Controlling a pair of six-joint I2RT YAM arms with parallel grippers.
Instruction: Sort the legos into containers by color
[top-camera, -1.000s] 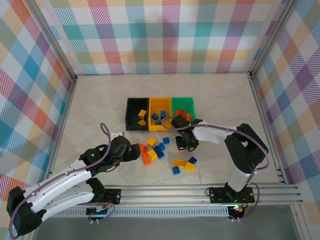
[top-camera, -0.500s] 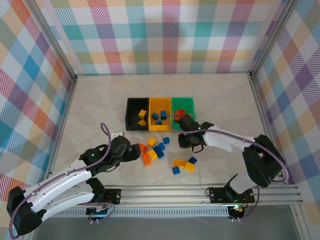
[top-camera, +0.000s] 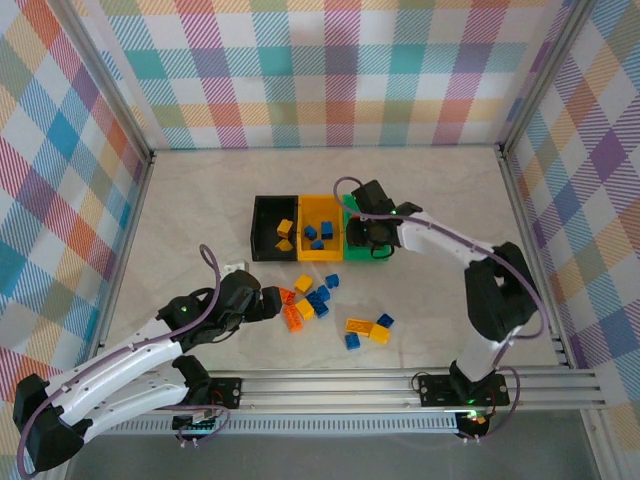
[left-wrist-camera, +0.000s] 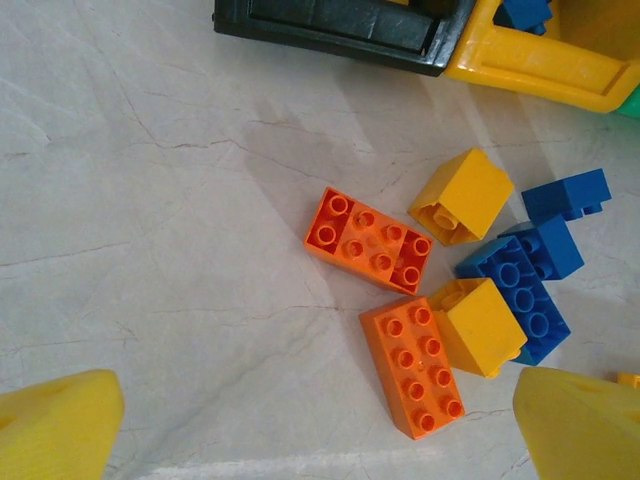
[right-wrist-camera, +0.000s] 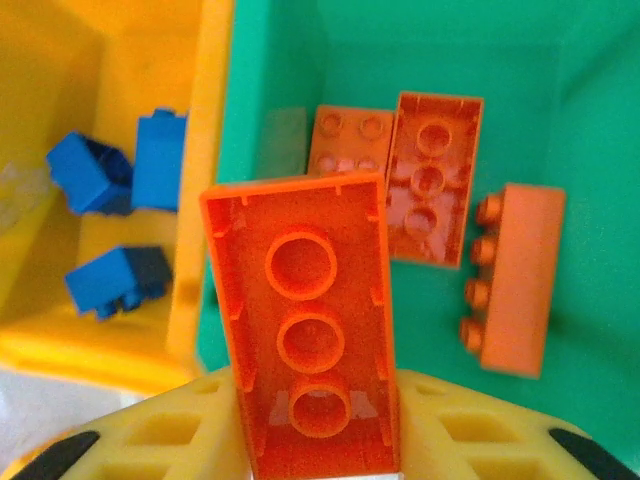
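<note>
Top external view: three joined containers sit mid-table (top-camera: 200, 220): a black bin (top-camera: 262, 235), a yellow-orange bin (top-camera: 320, 255) and a green bin (top-camera: 370, 202). The right gripper (top-camera: 365, 237) hangs over the green bin. The left gripper (top-camera: 272, 303) sits low, just beside the loose legos (top-camera: 312, 300) scattered in front of the bins. A smaller cluster (top-camera: 366, 329) lies apart to the right.

Left wrist view: the left gripper (left-wrist-camera: 320, 440) has its jaws spread wide with nothing between them, and its yellow fingers (left-wrist-camera: 55, 425) show at the lower corners. Ahead on the table, two orange eight-stud bricks (left-wrist-camera: 367, 240), two yellow bricks (left-wrist-camera: 462, 195) and several blue table bricks (left-wrist-camera: 525, 285) lie bunched together near the black bin's corner (left-wrist-camera: 340, 25).

Right wrist view: the right gripper (right-wrist-camera: 315, 440) pinches an orange brick (right-wrist-camera: 305, 300) by its lower end, hollow underside toward the camera. It is above the green bin (right-wrist-camera: 600, 150), where three more orange pieces (right-wrist-camera: 433, 180) lie. Binned blue bricks (right-wrist-camera: 160, 160) sit in the yellow-orange bin alongside.
</note>
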